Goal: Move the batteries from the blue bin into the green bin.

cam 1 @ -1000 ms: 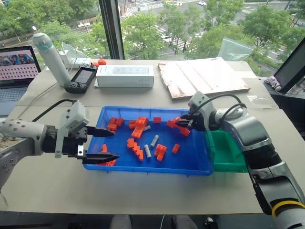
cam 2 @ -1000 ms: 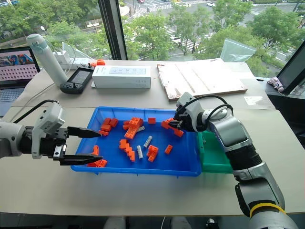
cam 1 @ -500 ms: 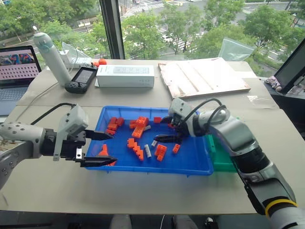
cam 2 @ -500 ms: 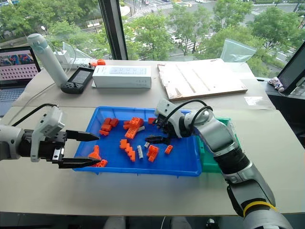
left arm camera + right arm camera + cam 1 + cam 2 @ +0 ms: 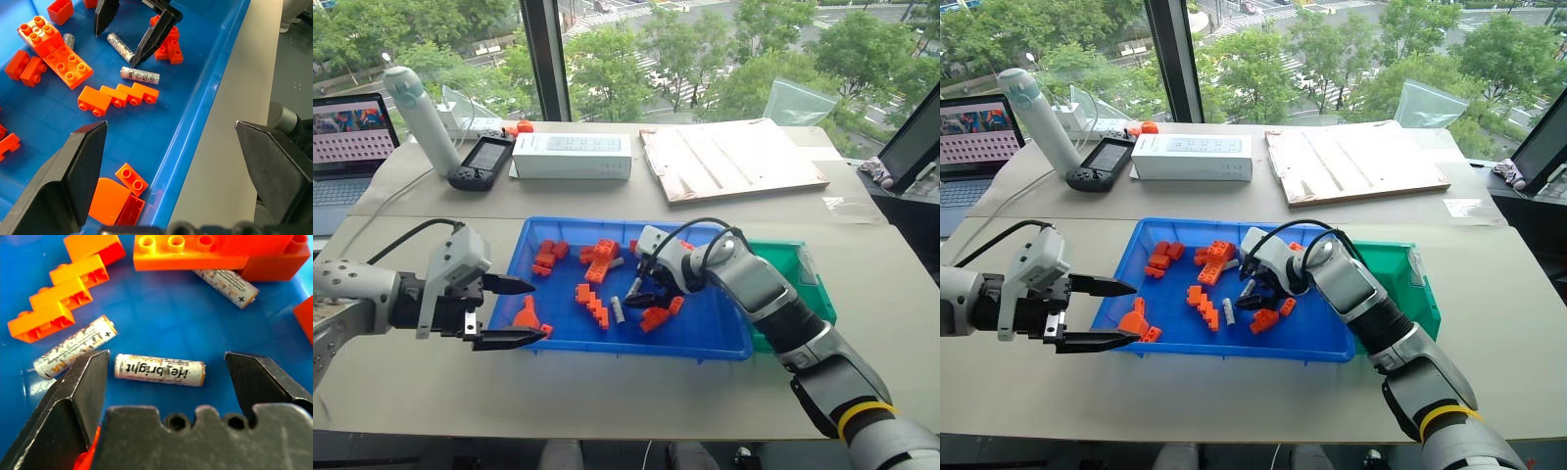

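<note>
Hidden or unclear: in the head views the right claw [image 5: 641,291] covers part of one battery; print on two of the batteries is too small to read; the laptop [image 5: 347,147] is cut off at the picture's edge.
Batteries: three, counted in the right wrist view, all lying flat on the floor of the blue bin [image 5: 724,345] among orange bricks [image 5: 591,302].
Middle battery [image 5: 159,369]: lies between the right claw's two fingers, not touched by either.
Second battery [image 5: 74,346]: just beside the stepped row of bricks.
Third battery [image 5: 226,284]: partly tucked under a long orange brick.
Writing: the middle battery reads "hepbright"; plus marks show on the other two.
Right claw: released, fingers spread wide either side of the middle battery, tips low over the bin floor.
Left claw [image 5: 519,313]: released, fingers wide apart, hovering at the blue bin's near left corner, holding nothing.
Green bin [image 5: 798,284]: one, on the tabletop [image 5: 607,401], touching the blue bin's right side; its inside is partly hidden by the right arm.
</note>
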